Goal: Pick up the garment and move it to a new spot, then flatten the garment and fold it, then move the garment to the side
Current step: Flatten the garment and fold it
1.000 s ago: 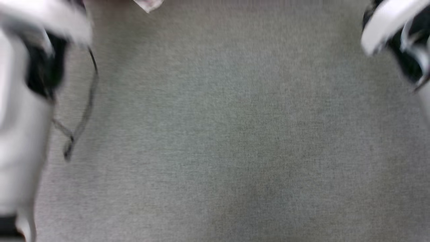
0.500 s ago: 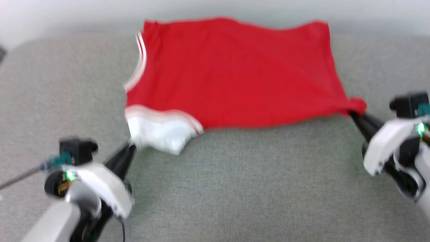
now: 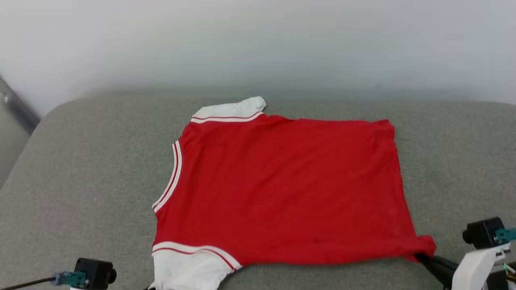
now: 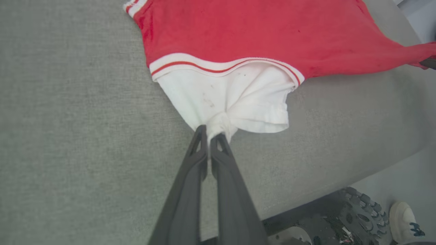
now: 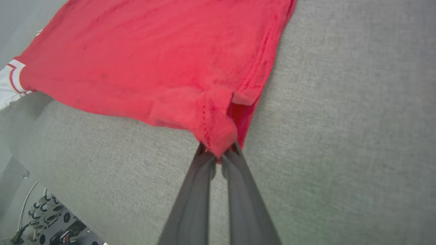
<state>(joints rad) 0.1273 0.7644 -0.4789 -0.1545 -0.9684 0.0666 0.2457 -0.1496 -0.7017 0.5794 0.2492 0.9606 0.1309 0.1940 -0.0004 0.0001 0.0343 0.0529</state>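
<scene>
Head view had the grey fabric cushion (image 3: 80,169) taking up most of the frame, with the red jersey (image 3: 282,189) spread out pretty flat across its middle, plain side up. Left gripper (image 4: 209,135) was pinched tight on the near white sleeve (image 4: 238,98), and right gripper (image 5: 218,153) was clamped on the bunched red hem corner (image 5: 218,126). Someone's white shoe (image 4: 405,217) poked in past the cushion edge.

Our head camera looks forward and down over the grey cushion (image 3: 80,169) toward the wall (image 3: 258,40). Our wrist cameras sit close behind the left tool (image 4: 209,134) and right tool (image 5: 218,151), sharing the garment (image 3: 282,189) with it.
</scene>
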